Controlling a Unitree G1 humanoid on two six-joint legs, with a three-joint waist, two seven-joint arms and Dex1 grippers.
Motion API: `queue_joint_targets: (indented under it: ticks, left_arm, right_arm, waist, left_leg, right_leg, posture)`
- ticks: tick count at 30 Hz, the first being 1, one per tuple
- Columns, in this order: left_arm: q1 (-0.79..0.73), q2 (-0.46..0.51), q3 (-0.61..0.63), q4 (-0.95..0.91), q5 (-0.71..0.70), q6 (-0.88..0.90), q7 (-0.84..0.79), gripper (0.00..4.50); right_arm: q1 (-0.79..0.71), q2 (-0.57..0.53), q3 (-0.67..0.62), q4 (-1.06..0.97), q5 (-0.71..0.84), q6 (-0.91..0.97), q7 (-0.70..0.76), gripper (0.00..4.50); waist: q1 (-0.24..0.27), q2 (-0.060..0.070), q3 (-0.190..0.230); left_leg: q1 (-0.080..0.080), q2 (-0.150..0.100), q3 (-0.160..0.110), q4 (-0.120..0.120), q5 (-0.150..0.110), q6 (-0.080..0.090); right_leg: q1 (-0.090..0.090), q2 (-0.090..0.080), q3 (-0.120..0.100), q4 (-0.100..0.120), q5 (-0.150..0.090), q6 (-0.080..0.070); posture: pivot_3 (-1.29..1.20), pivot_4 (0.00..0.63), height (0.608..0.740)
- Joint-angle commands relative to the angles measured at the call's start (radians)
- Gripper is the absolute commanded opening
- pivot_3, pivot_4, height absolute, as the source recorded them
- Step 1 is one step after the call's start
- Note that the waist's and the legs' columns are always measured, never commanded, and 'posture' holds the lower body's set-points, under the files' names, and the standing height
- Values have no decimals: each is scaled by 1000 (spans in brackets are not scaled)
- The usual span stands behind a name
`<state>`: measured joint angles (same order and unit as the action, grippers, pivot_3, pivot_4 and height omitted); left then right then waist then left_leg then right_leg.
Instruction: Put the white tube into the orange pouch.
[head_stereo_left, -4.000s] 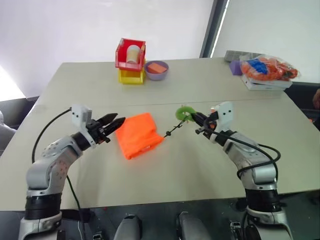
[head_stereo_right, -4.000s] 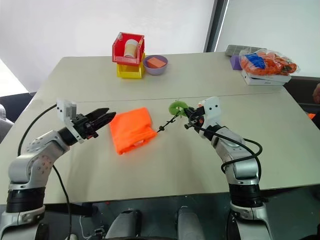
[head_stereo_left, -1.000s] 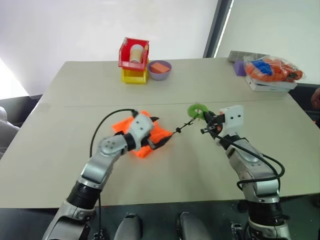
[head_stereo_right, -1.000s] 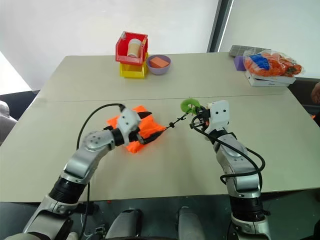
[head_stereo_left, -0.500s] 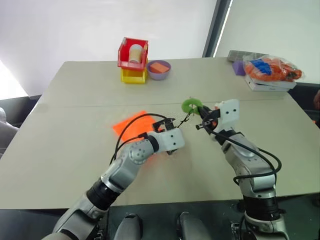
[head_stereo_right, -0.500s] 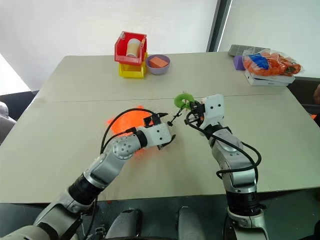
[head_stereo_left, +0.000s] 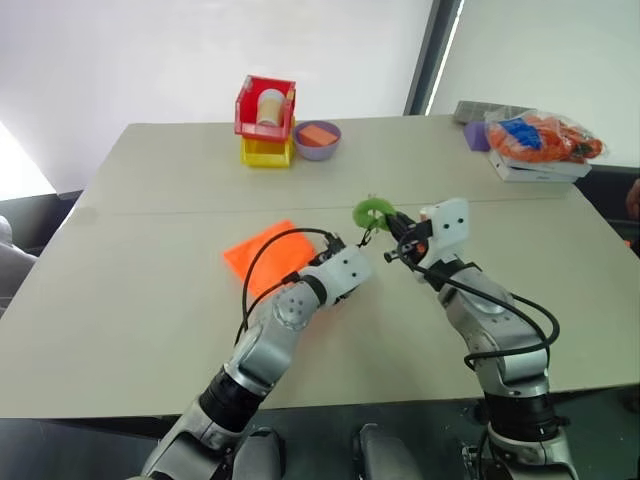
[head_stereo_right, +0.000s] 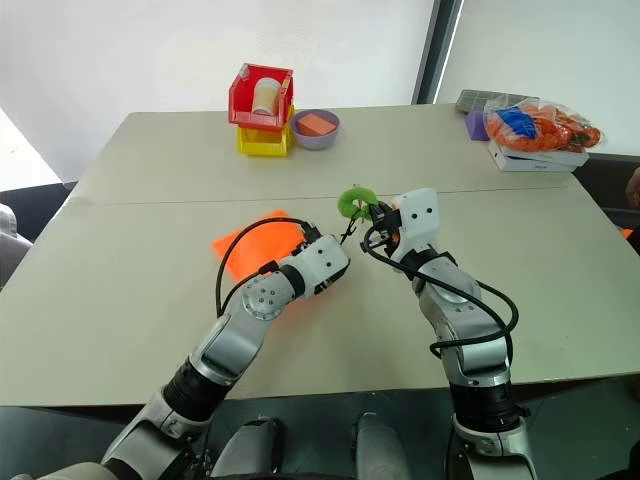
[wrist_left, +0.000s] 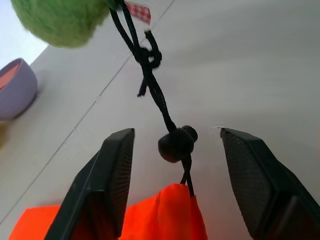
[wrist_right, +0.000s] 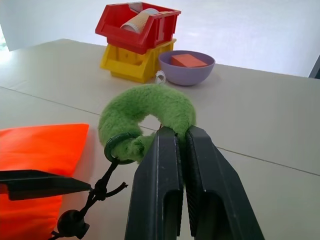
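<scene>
The orange pouch (head_stereo_left: 262, 255) lies on the table, and its black cord (wrist_left: 150, 82) runs up to a fuzzy green ring (wrist_right: 145, 112). My right gripper (wrist_right: 177, 137) is shut on that ring and holds it a little above the table. My left gripper (wrist_left: 176, 134) sits at the cord end of the pouch. It is open, with one finger on each side of the black cord stopper (wrist_left: 175, 145) and touching neither it nor the cord. The white tube is in the red bin at the back.
At the back stand a red bin (head_stereo_left: 265, 105) holding the white tube, stacked on a yellow bin, and a purple bowl (head_stereo_left: 318, 140) with an orange block. A clear bag of orange and blue items (head_stereo_left: 540, 138) lies at the back right.
My left arm has swung from the pouch's left side across it to the cord end. The right gripper has risen slightly with the ring. The pouch's cord end is now pulled up.
</scene>
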<state>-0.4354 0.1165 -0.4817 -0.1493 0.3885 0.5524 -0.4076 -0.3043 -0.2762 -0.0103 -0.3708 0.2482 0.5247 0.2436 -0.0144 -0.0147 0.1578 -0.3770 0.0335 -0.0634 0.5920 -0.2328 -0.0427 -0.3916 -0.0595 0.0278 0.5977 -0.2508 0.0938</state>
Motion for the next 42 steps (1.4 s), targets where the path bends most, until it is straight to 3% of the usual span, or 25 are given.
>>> queue_joint_targets:
  ticks: [1, 10, 18, 42]
  left_arm:
    - [-11, -1, -13, -34, 18, 12, 2, 3138]
    - [-4, -17, 19, -25, 3, 15, 33, 3138]
    - [25, -58, 117, -58, -139, -4, 6, 3138]
    - [35, -44, 88, -89, -167, -23, 52, 3138]
  right_arm:
    - [-16, 1, -1, -59, 0, -17, 5, 0]
    - [8, -13, 13, -103, 1, -96, 66, 0]
    - [21, -29, 14, -111, -1, -151, 110, 0]
    - [31, -34, 34, -113, -7, -176, 150, 0]
  waist:
    - [0, 0, 0]
    - [0, 0, 0]
    - [0, 0, 0]
    - [1, 0, 0]
  left_leg:
    - [0, 0, 0, 0, 0, 0]
    - [0, 0, 0, 0, 0, 0]
    - [0, 0, 0, 0, 0, 0]
    - [1, 0, 0, 0, 0, 0]
  right_leg:
    - [0, 0, 0, 0, 0, 0]
    - [0, 0, 0, 0, 0, 0]
    - [0, 0, 0, 0, 0, 0]
    - [1, 0, 0, 0, 1, -2]
  posture:
    - [0, 150, 740]
    - [0, 150, 740]
    - [0, 150, 740]
    - [0, 150, 740]
